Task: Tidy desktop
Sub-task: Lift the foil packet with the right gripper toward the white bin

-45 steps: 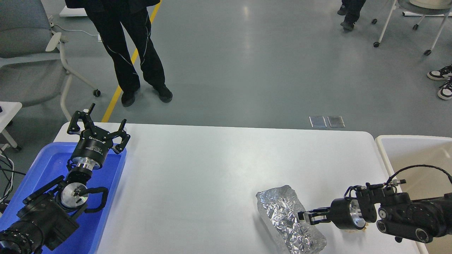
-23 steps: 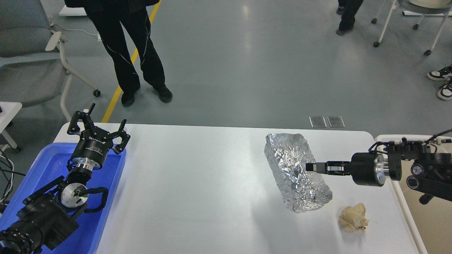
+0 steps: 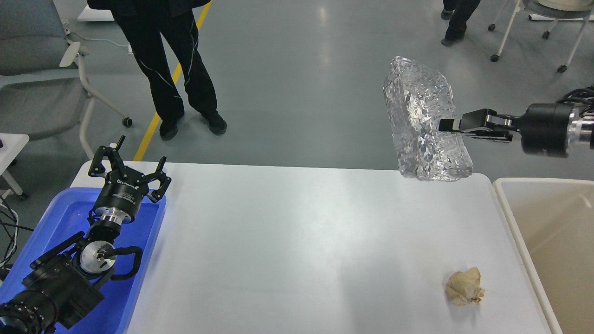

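The white desktop fills the middle of the head view. My right gripper is shut on a crumpled silver foil packet and holds it high above the desktop's far right corner. A crumpled beige paper ball lies on the desktop near the front right. My left gripper is open and empty, above the far end of the blue tray at the left.
An off-white bin with a beige inside stands at the desktop's right edge. A person in black stands beyond the far left corner. A grey chair is at the far left.
My right gripper has lifted the foil packet from the desktop's front right, up and away, to high above the far right corner. The paper ball is uncovered. The left arm has not moved.
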### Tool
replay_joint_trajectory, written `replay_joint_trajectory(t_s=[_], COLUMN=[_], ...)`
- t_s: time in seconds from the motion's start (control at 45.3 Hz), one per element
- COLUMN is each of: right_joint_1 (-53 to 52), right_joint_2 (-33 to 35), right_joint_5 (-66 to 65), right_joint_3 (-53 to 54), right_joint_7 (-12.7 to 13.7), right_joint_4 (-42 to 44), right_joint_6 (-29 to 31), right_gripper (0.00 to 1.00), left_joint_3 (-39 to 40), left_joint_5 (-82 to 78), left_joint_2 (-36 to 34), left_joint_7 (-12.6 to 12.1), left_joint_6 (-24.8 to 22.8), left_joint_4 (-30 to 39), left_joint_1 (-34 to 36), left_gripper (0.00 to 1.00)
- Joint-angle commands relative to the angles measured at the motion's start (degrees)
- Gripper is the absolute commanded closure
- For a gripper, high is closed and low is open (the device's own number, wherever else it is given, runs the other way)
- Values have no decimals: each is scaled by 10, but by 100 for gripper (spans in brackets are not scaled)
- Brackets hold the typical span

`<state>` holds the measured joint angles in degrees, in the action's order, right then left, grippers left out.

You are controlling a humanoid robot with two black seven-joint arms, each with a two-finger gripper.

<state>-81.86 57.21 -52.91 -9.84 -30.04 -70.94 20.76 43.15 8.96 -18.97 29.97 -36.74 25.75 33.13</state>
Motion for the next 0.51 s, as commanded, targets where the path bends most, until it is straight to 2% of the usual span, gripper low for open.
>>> replay_joint_trajectory(t_s=[0.0, 0.132, 0.353, 0.485], right_joint_1=[-27, -18, 46, 85], right_joint_2=[23, 17, -20, -34], right_joint_5=[15, 16, 67, 84], right_joint_3=[15, 5, 1, 1], right_joint_7=[1, 2, 2, 4], right_joint_4=[30, 116, 345, 430], right_joint_6=[31, 31, 32, 32], right_gripper=[100, 100, 100, 100], left_joint_3=[0, 0, 0, 0], left_joint_5=[0, 0, 0, 0], left_joint_2=[1, 0, 0, 0], left_joint_7=[0, 0, 0, 0], left_joint_6=[0, 0, 0, 0], left_joint_4=[0, 0, 0, 0], left_joint_1=[0, 0, 0, 0], left_gripper=[0, 0, 0, 0])
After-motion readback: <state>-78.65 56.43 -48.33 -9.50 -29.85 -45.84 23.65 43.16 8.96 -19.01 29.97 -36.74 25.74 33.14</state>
